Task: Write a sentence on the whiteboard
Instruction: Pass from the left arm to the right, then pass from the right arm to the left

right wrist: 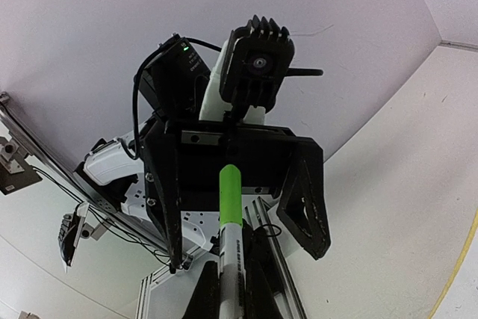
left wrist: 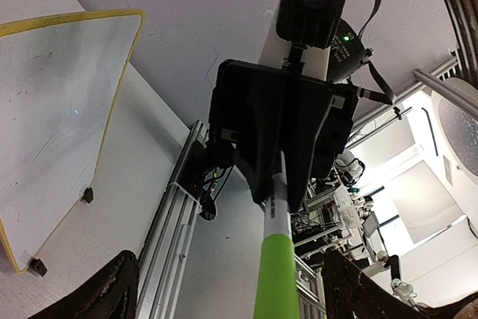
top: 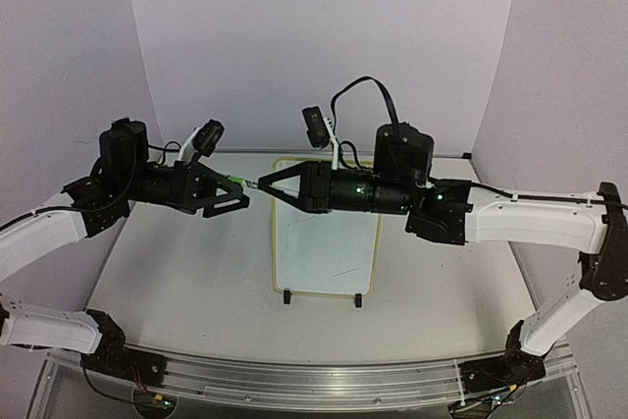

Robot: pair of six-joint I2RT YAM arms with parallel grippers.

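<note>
Now above whiteboard [top: 324, 252]: marker [top: 243, 183] level, clenched in right hand [top: 263, 183], green end pointing into released, wide-spread left hand [right wrist: 245, 259].

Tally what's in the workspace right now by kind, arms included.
Whiteboard: 1
Marker: 1, green cap
Robot arms: 2, left arm and right arm
Total: 4
</note>
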